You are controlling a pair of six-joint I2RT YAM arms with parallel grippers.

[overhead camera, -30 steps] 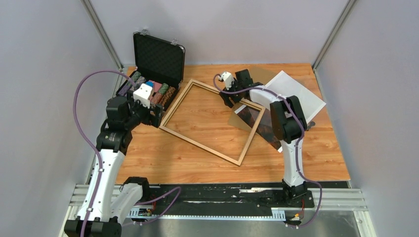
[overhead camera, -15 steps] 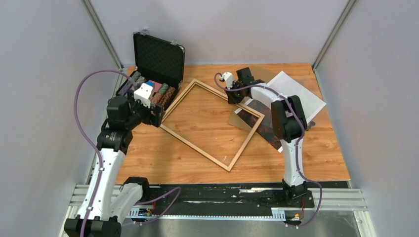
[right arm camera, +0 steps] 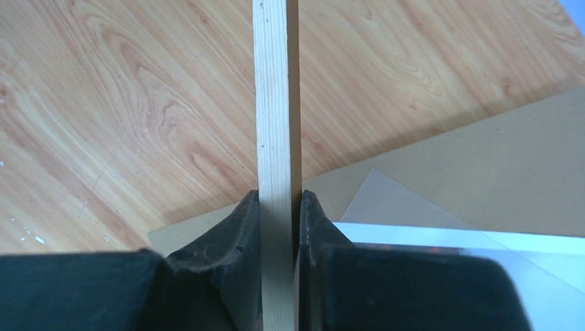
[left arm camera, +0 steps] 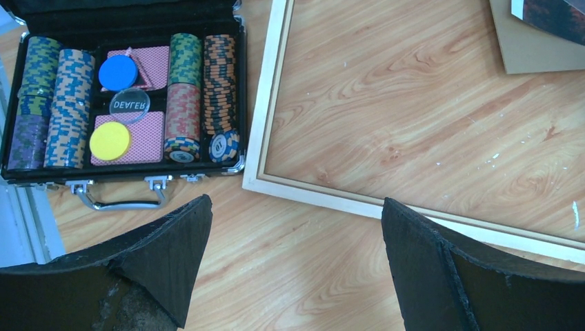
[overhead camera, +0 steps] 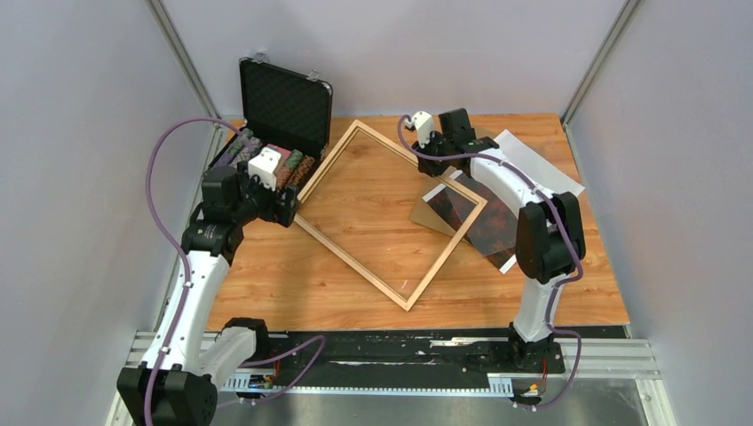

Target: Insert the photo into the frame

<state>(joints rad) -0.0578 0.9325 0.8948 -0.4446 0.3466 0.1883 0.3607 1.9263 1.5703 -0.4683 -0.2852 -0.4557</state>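
Left arm [overhead camera: 191, 293], right arm [overhead camera: 533, 284]: white links, black joint housings. Black base of each sits on mounting rail [overhead camera: 400, 351]. Purple cable [overhead camera: 158, 177] loops from rail end up to each wrist. White camera block [overhead camera: 265, 166] at arm end farthest from rail. Left tool [left arm camera: 295, 203], right tool [right arm camera: 278, 200]: black fingers [left arm camera: 165, 255], rough-textured faces, scuffed edges.

Robotics lab, a walled test cell. Plain grey panels [overhead camera: 80, 177] box in the bench on 3 sides, w/ bare metal corner posts [overhead camera: 184, 62]. The wood-look tabletop [overhead camera: 293, 284] meets aluminium rails [overhead camera: 622, 364] at the near edge. A black base plate [overhead camera: 400, 351] sits there too. 2 white-and-black robot arms are bolted on, left arm [overhead camera: 191, 293] & right arm [overhead camera: 533, 293], w/ purple cables [overhead camera: 148, 177] looping free. Bench holds loose props only, e.g. a poker-chip case [overhead camera: 284, 106] and a frame [overhead camera: 352, 262].
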